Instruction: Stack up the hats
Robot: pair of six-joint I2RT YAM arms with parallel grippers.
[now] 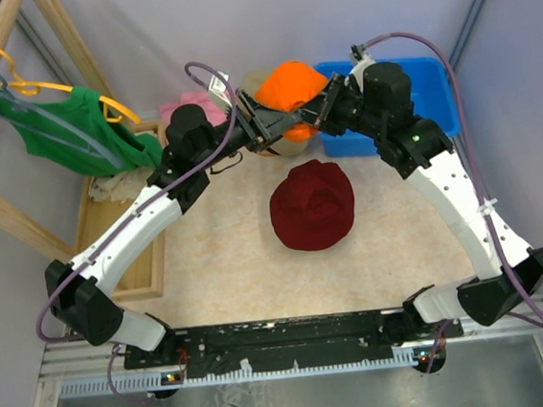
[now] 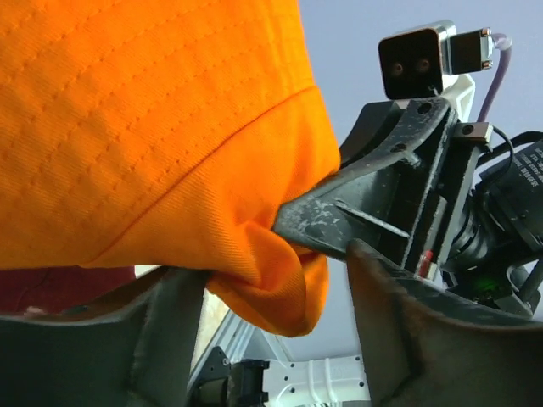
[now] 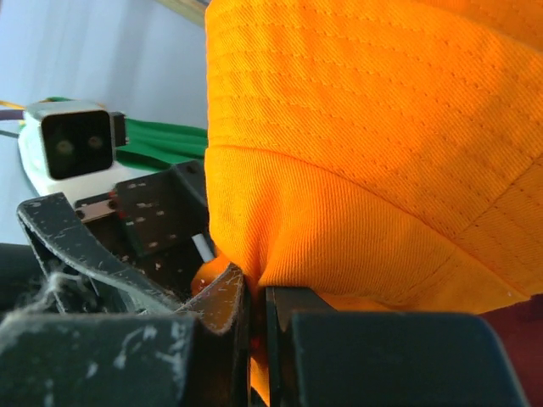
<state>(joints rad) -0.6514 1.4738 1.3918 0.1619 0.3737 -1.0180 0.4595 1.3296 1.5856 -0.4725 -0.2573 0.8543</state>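
Observation:
The bright orange bucket hat (image 1: 289, 84) hangs in the air at the back of the table. My right gripper (image 3: 257, 314) is shut on a fold of its brim (image 3: 339, 246). My left gripper (image 2: 267, 326) stands open just below the hat. A drooping fold of the brim (image 2: 271, 288) hangs between its wide jaws without being pinched. The two grippers meet under the hat in the top view, left (image 1: 272, 125) and right (image 1: 307, 115). A tan cap (image 1: 291, 145) shows partly beneath them. The dark red hat (image 1: 312, 204) lies alone mid-table.
A blue bin (image 1: 429, 87) stands at the back right behind the right arm. A pink folded cloth (image 1: 190, 106) lies at the back left. A green garment (image 1: 73, 136) hangs on a yellow hanger from a wooden rack. A wooden tray (image 1: 122, 247) runs along the left edge.

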